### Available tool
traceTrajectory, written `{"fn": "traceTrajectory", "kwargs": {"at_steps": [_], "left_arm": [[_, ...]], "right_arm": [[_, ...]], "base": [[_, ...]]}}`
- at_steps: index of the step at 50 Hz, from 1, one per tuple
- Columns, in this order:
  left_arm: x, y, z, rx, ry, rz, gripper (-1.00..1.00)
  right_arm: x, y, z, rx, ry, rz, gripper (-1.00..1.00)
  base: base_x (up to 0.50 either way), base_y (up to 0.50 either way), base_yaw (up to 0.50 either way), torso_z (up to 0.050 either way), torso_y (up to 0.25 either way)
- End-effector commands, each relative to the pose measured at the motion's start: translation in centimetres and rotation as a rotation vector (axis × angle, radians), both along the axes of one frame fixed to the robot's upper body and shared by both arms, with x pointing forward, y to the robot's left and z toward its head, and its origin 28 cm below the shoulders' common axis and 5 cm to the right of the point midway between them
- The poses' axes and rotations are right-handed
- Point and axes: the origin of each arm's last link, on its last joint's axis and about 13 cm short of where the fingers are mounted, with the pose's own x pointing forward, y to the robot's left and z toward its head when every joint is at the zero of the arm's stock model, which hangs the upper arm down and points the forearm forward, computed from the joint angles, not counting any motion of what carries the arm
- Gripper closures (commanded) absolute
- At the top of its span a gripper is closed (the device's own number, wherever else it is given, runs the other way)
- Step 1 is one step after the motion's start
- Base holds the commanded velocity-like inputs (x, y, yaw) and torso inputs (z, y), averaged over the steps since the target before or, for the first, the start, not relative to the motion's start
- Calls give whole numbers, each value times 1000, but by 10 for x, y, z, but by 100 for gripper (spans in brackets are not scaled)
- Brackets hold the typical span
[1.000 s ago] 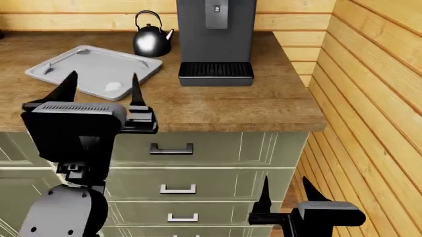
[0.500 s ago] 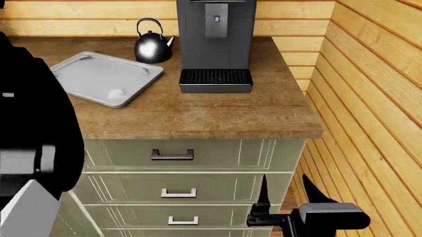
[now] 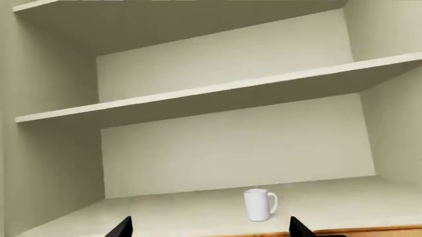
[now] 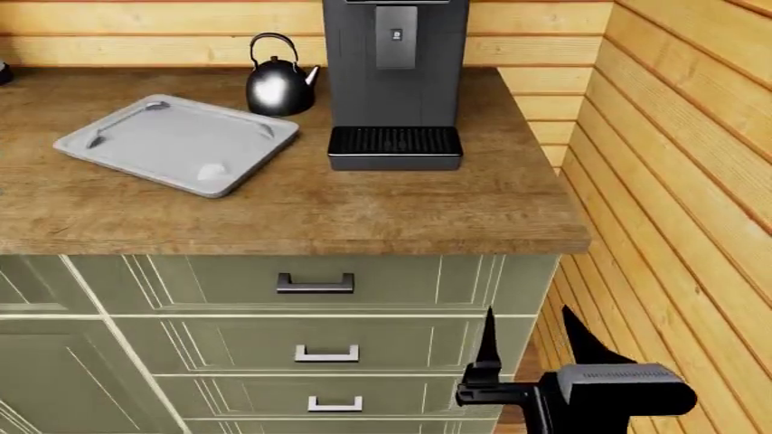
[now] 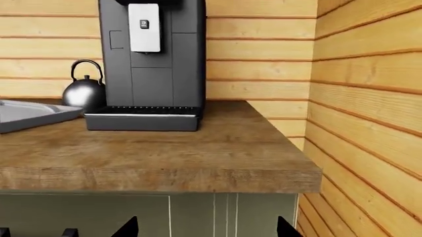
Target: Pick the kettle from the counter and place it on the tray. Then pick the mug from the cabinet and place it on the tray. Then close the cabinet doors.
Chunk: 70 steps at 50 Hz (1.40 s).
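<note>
Head view shows the kettle [image 4: 281,80] at upper left of the frame, standing on the brown wood-grain table [image 4: 362,212] against the plank wall: round, glossy black-chrome, with a short pointed spout toward the coffee machine [image 4: 395,81] just beside it and a thin arched handle on top. The tray [image 4: 176,142], flat light grey with rounded corners and a low rim, lies bare in front of the kettle, near it but apart. At lower right the right gripper [image 4: 531,348] hangs below the table edge, before the drawers [image 4: 316,344], jaws released and spread. The left wrist view shows the small white mug [image 3: 258,204] upright on the cabinet [image 3: 231,143] floor, well beyond the left gripper's [image 3: 209,228] parted tips, jaws released.
</note>
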Motion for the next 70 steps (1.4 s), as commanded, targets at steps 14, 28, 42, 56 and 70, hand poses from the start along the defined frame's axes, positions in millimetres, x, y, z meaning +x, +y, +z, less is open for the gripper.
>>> {"fn": "traceTrajectory", "kwargs": {"at_steps": [14,28,42,56,70], "left_arm": [[-4,4,2,-16,90,2,-100],[-6,9,4,-26,75,6,-100],[-6,8,5,-31,69,-3,-100],[-6,12,6,-38,58,8,-100],[-6,18,7,-89,52,39,-100]], "right_arm": [[6,-16,180,-132,-353,-12,-100],[-8,-13,221,-146,-408,35,-100],[-7,-13,221,-152,-422,20,-100],[-6,-13,223,-142,-416,24,-100],[-5,-12,219,-146,-406,30,-100]], "base": [[0,0,0,0,0],[0,-162,0,0,0],[0,-429,0,0,0],[245,0,0,0,0],[500,0,0,0,0]]}}
